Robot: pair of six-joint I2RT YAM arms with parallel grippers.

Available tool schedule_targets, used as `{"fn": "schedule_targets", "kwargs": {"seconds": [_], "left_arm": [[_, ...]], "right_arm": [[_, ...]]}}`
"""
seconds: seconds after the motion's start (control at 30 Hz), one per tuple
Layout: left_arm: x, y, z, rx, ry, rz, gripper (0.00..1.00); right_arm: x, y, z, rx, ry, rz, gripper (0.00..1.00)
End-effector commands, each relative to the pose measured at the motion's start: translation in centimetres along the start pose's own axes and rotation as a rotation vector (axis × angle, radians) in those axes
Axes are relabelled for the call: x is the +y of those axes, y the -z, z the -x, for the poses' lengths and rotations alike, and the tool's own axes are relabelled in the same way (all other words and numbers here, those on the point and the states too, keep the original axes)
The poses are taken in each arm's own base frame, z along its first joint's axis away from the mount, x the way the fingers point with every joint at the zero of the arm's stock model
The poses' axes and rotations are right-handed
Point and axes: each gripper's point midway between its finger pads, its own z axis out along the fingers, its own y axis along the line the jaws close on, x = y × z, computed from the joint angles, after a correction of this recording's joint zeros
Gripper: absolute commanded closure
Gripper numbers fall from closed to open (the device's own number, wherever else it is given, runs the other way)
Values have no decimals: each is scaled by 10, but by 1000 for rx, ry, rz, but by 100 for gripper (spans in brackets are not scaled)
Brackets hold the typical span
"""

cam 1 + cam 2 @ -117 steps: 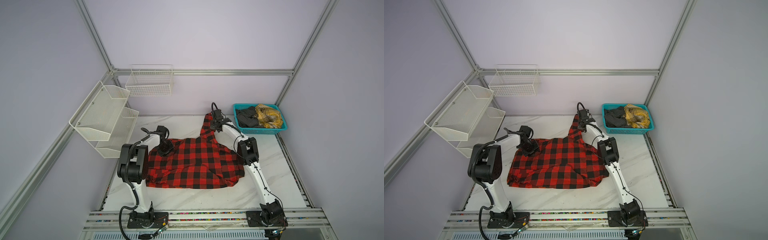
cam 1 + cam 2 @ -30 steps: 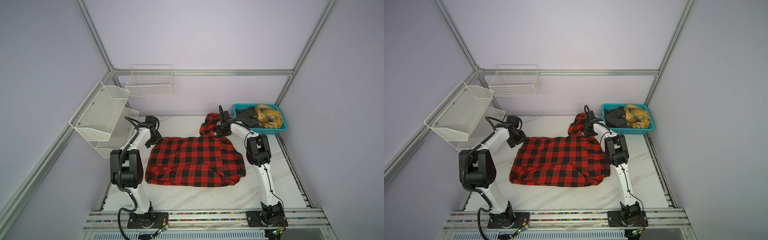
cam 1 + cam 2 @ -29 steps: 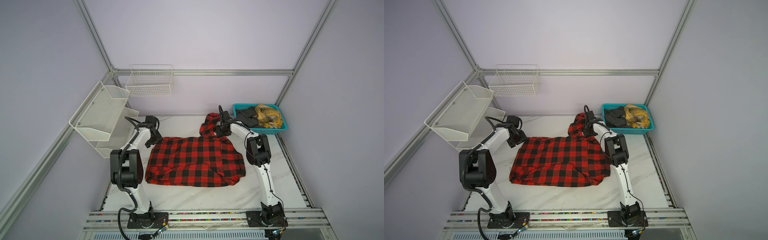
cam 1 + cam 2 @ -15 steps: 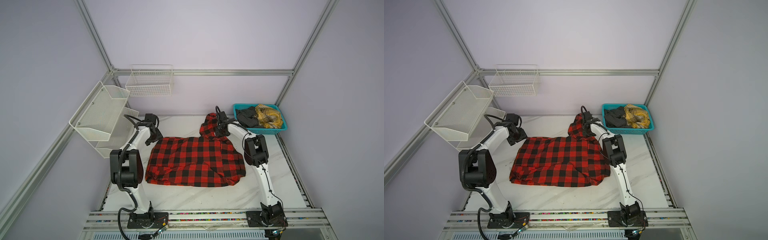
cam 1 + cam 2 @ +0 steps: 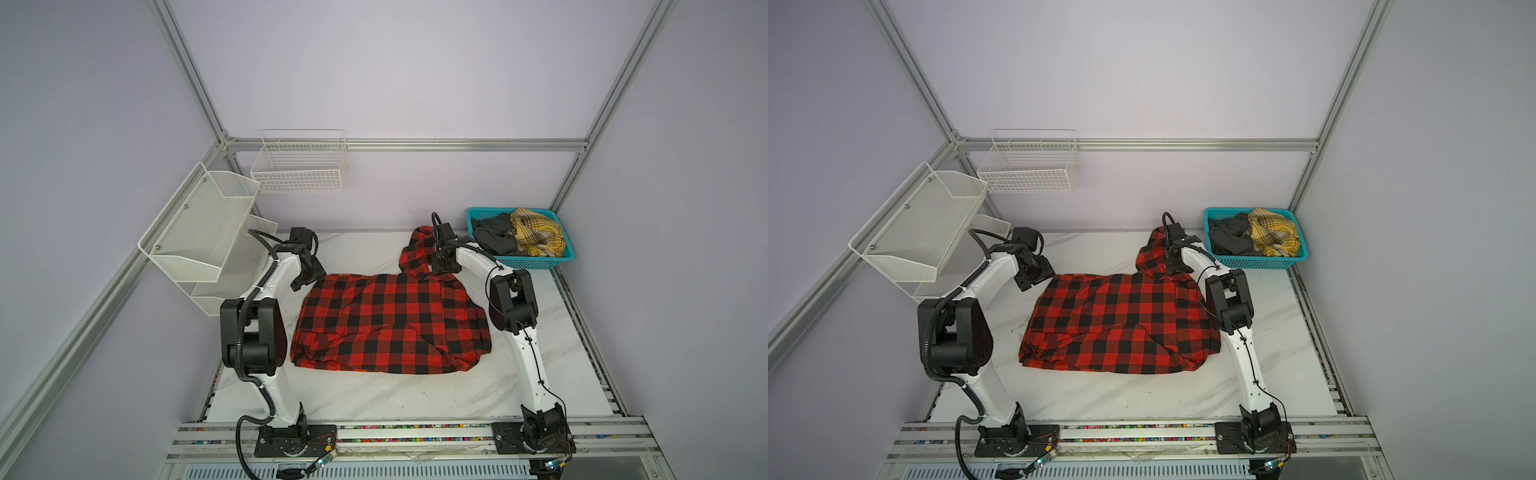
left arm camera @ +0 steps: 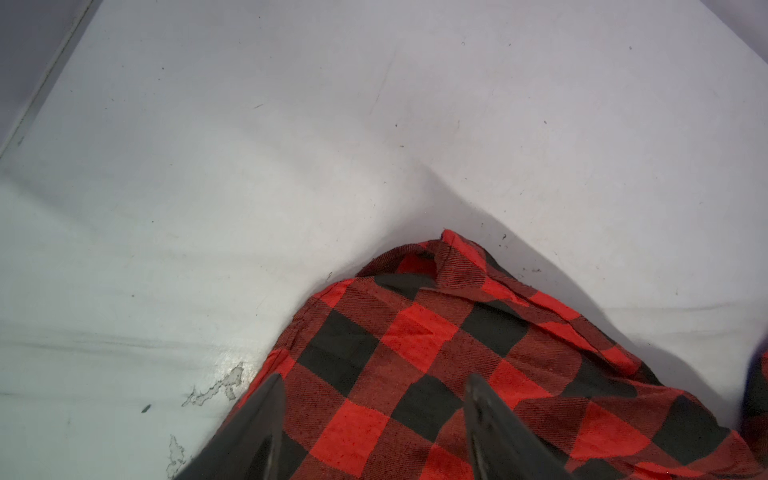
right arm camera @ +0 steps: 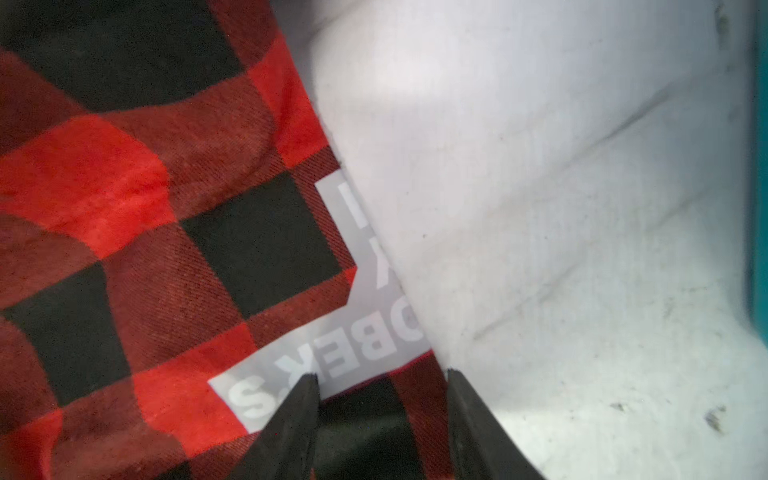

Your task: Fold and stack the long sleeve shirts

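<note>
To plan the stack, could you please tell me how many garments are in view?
3: a red-and-black flannel shirt lying on the table; a dark grey garment and a yellow plaid garment in the teal basket. More may be hidden underneath.

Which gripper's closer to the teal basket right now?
Right. The right gripper is at the collar end of the flannel shirt, close beside the teal basket. The left gripper is at the shirt's opposite back corner, by the mesh shelves.
</note>
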Motion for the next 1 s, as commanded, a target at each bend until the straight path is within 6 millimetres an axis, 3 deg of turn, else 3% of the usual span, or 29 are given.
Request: {"fn": "schedule_targets", "kwargs": {"seconds": [0.0, 0.23, 0.4, 0.57, 0.7, 0.97], "left_arm": [[-1, -1, 9, -29, -21, -8, 33], [-2, -4, 12, -87, -55, -21, 34], [-5, -12, 18, -116, -64, -30, 34], [-27, -23, 37, -131, -90, -63, 33], [-43, -37, 52, -132, -103, -81, 32], [-63, -63, 49, -82, -150, -94, 37]], "right_arm": [[-11, -18, -26, 97, -17, -14, 54], [-18, -29, -56, 166, -12, -1, 81], [-14, -24, -48, 151, -7, 10, 94], [-1, -8, -32, 114, 8, 54, 100], [11, -4, -36, 120, 38, 68, 100], [25, -1, -44, 125, 62, 82, 100]]}}
